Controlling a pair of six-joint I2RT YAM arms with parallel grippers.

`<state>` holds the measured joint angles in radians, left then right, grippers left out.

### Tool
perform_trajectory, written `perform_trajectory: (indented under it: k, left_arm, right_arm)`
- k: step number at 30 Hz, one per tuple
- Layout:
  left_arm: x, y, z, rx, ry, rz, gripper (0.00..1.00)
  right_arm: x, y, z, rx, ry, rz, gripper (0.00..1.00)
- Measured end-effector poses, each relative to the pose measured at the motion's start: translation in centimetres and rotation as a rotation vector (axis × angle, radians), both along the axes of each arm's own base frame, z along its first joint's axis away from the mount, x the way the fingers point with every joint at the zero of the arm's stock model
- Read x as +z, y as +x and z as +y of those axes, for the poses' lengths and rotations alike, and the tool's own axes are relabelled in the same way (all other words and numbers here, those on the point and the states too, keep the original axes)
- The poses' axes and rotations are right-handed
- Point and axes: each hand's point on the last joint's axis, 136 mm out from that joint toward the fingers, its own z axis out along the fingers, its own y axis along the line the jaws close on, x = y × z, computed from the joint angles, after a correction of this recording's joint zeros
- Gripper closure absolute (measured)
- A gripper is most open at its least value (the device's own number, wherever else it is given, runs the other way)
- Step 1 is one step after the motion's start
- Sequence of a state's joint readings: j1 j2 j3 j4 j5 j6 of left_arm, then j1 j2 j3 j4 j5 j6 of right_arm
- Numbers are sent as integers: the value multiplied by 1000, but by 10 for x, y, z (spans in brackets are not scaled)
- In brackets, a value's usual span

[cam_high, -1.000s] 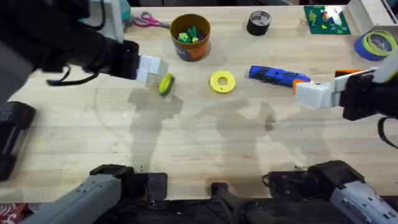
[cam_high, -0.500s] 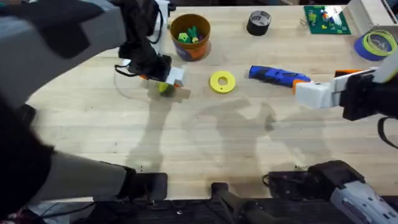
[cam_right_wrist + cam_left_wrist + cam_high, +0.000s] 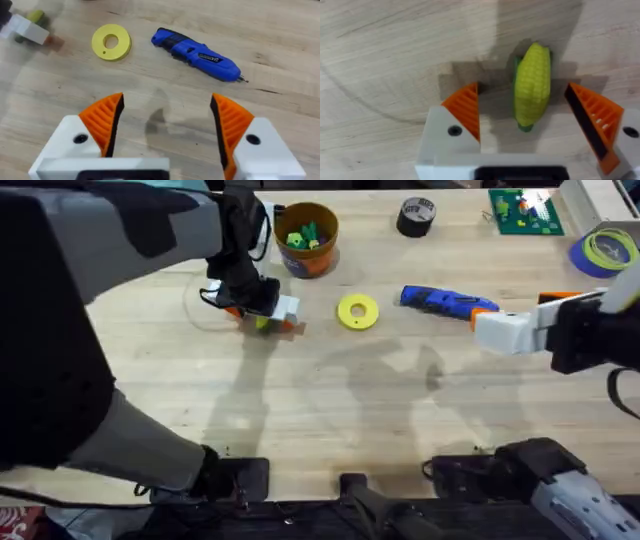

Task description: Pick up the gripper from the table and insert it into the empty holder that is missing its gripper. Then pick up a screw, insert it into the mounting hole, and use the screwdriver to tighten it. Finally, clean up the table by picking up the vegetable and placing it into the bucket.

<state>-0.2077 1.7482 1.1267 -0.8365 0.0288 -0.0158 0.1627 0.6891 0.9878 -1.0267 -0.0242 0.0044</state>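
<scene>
The vegetable (image 3: pixel 532 85), a small yellow corn cob with a green end, lies on the wooden table. My left gripper (image 3: pixel 527 117) is open and straddles it, one orange pad on each side, neither touching. From overhead the left gripper (image 3: pixel 268 318) sits over the vegetable (image 3: pixel 262 324), just below and left of the orange-brown bucket (image 3: pixel 306 262). The blue screwdriver (image 3: pixel 448 302) lies right of centre, and my right gripper (image 3: pixel 492 330) hovers open beside its tip. In the right wrist view the right gripper (image 3: pixel 167 122) holds nothing, with the screwdriver (image 3: pixel 197 54) ahead. The loose gripper part, holder and screw are out of view.
A flat yellow ring (image 3: pixel 357 312) lies between the vegetable and the screwdriver. The bucket holds green and yellow pieces. At the back stand a black tape roll (image 3: pixel 416 216), a green board (image 3: pixel 524 210) and a blue tape roll (image 3: pixel 605 252). The table's front half is bare wood.
My left arm has swung in from the left and come down over the vegetable, so its open fingers now stand on either side of it. The right arm has not moved.
</scene>
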Motion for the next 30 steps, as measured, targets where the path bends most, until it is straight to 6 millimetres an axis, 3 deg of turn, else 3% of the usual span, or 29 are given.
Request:
perform_trajectory:
  k: [5,7,10,16,18,30]
  left_arm:
    - [-4,-1,1,1,5,11,7]
    - [-4,-1,1,2,6,11,51]
    - [-4,-1,1,8,4,12,251]
    - [-3,0,0,10,-3,10,857]
    - [-2,0,0,9,-3,7,974]
    - [4,3,-1,16,0,14,978]
  right_arm:
    - [0,0,0,0,0,0,5]
    - [0,0,0,0,0,0,6]
    - [0,0,0,0,0,0,5]
    - [0,0,0,0,0,0,5]
    - [0,0,0,0,0,0,5]
    - [0,0,0,0,0,0,4]
